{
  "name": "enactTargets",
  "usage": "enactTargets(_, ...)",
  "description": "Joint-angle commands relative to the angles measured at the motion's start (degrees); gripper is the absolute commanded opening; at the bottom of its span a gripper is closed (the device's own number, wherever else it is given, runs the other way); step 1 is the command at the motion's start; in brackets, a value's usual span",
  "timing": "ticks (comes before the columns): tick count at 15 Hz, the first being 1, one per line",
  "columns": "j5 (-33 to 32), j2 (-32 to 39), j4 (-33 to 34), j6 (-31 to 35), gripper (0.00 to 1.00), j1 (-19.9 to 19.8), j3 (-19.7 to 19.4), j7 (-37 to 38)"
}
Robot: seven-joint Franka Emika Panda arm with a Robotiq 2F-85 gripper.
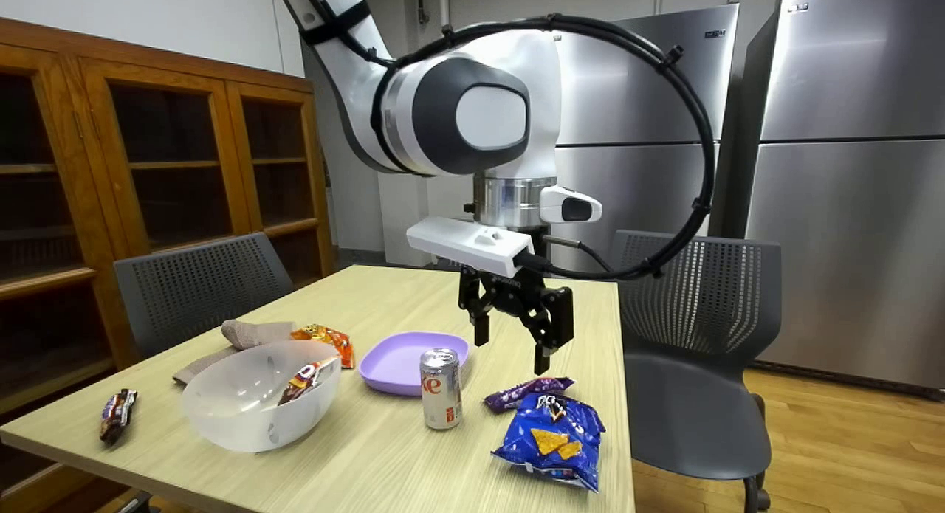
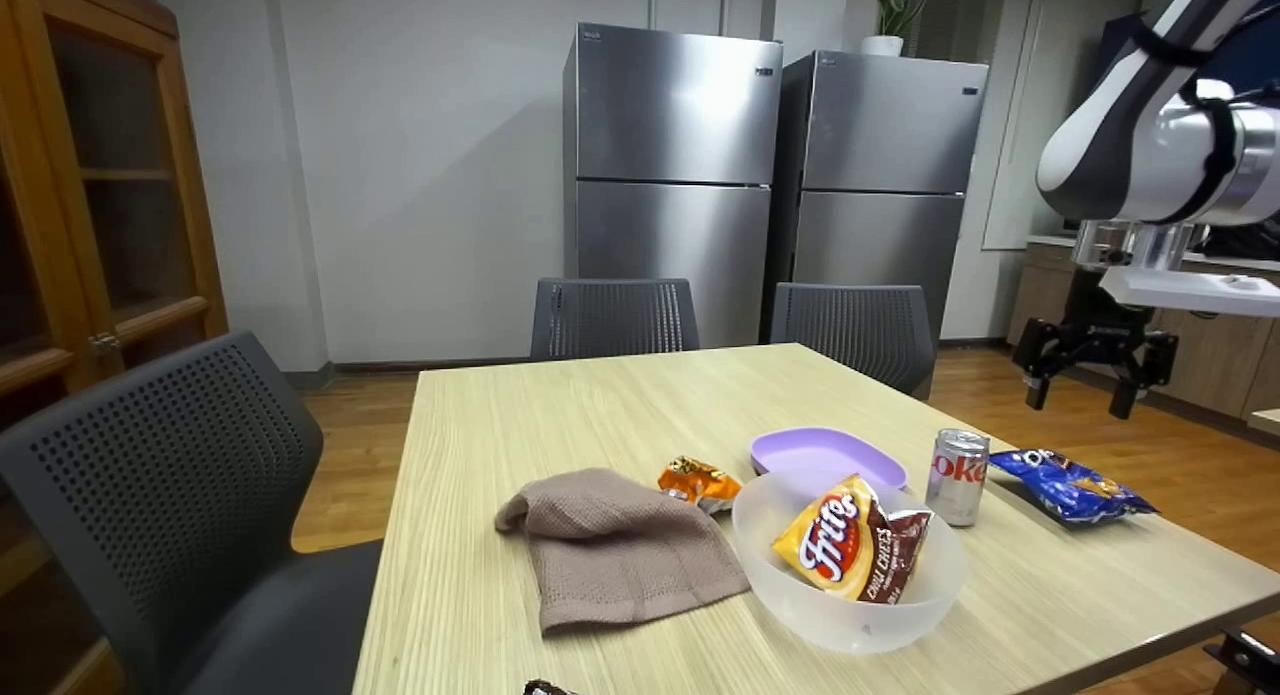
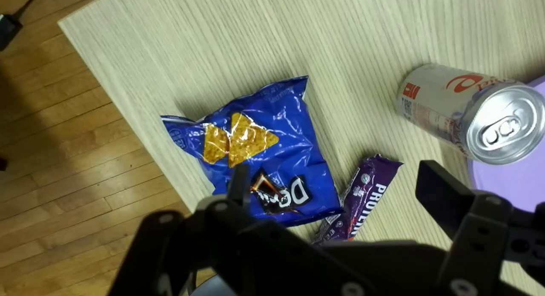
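The pale wood-grain table (image 1: pixel 369 458) spread across the lower frame in an exterior view, and there, right of centre, hung the black two-fingered gripper (image 1: pixel 511 348): released, fingers wide apart, nothing between them! In the wrist view, the crumpled glossy blue chip bag (image 3: pixel 272 159) lay mid-frame, the silver-and-white cola can (image 3: pixel 472 113) stood upper right, and the slim purple protein-bar wrapper (image 3: pixel 362 193) lay right of centre, partly overlapped by the bag. Any pinch on that wrapper probably called for fingertips squared across its narrow width, clear of the bag.
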Motion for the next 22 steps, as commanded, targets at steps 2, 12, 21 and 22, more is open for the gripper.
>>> enactTargets(2, 2.2, 8.6, 8.0, -0.6, 1.0, -1.8, 2.1, 0.9)
enactTargets(12, 0.0, 21.4, 20.4, -0.8, 1.0, -4.7, 4.7, -0.5)
enactTargets(21, -4.1, 19.6, 16.7, 1.3, 1.0, -8.0, 6.7, -10.8)
enactTargets(22, -4.9, 19.6, 16.5, 1.5, 1.0, -8.2, 6.5, -11.6)
